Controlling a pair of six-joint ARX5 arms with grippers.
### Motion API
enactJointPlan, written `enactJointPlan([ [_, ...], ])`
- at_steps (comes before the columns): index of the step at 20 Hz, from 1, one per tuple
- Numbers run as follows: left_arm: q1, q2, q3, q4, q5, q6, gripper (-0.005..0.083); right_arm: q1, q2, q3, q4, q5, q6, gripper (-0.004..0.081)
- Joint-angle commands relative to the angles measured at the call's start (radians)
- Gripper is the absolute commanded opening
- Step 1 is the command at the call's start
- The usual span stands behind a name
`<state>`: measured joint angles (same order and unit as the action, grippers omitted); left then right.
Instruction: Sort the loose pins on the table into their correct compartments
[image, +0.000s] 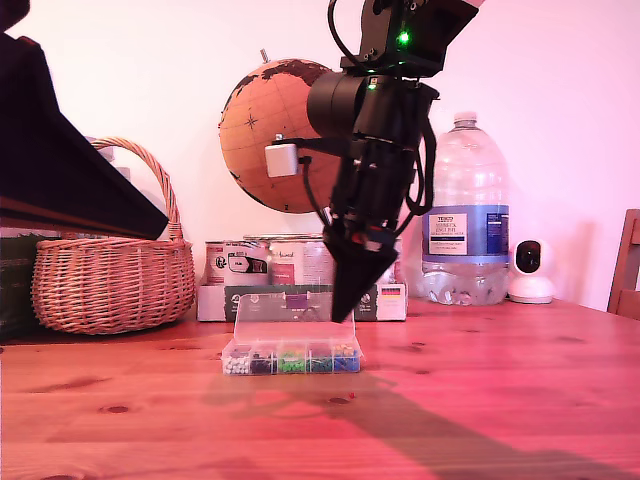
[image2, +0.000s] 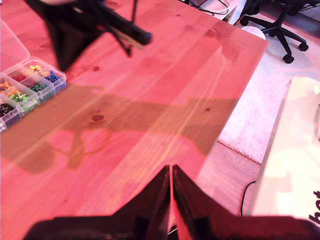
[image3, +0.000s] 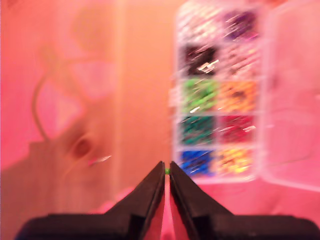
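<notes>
Exterior view first: the table (image: 480, 400), a broad reddish plank top with dark knots, carries everything, and along its far edge stand a wicker basket (image: 112, 265), a globe (image: 270, 135), a large water bottle (image: 465, 215) and a cardboard tray of tins (image: 215, 300), all well apart from the work. An arm hangs down over the middle of the table, and since the second wrist view looks straight down on the same box, I take it for my second arm. My second gripper (image3: 166, 172) has its fingers pressed together on a green speck at the very tips, which I judge to be the loose pin (image3: 166, 171), held above the table just beside the clear organiser box (image: 291, 358). The lid (image: 283, 318) stands open and upright behind the compartments (image3: 220, 95), so the cells are free to receive it from above. The bright green cell (image3: 199, 94) sits in the middle of the row; my judgement is that the pin belongs there and the carry is nearly done. My first gripper (image2: 171, 175) rides high over bare wood with its fingers closed on nothing, kept out of the way. A second stray pin (image3: 100, 160) may lie by a knot, though blur leaves that uncertain.
</notes>
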<state>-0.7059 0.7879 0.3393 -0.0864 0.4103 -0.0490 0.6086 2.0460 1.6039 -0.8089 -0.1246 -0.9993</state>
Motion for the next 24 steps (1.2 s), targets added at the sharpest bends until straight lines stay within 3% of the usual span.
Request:
enactJointPlan([
  [1,0.001,0.004,0.005,0.005,0.0,0.004,-0.0021,0.005,0.016,0.006,0.033,-0.008,0.022,-0.0011],
  [13,0.001,0.004,0.005,0.005,0.0,0.004,-0.0021,0.053,0.06,0.006,0.161,-0.058,0.06,-0.0011],
  [24,0.001,0.004,0.005,0.004,0.0,0.003,-0.0021,0.057,0.103,0.008,0.174,-0.005,0.058,-0.0011],
])
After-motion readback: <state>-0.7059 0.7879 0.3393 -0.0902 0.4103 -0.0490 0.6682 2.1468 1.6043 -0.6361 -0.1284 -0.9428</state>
